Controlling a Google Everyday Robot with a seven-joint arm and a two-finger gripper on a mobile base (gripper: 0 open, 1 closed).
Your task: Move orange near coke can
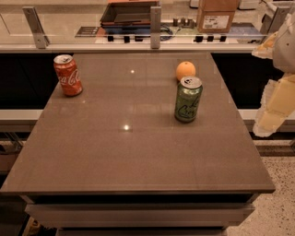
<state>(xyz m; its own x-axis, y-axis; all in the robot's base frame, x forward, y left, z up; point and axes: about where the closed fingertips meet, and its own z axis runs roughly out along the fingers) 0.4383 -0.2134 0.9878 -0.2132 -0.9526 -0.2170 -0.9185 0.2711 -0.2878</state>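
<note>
The orange (185,70) sits on the brown table at the back right, just behind a green can (187,99). The red coke can (67,74) stands upright at the back left corner of the table, far from the orange. My gripper (273,108) is off the table's right edge, pale and raised beside the table, to the right of the green can and not touching anything.
The brown table (138,152) has its front edge near the camera. Behind it runs a counter with metal posts (155,25), a dark tray (129,14) and a cardboard box (216,16). Speckled floor shows at the lower right.
</note>
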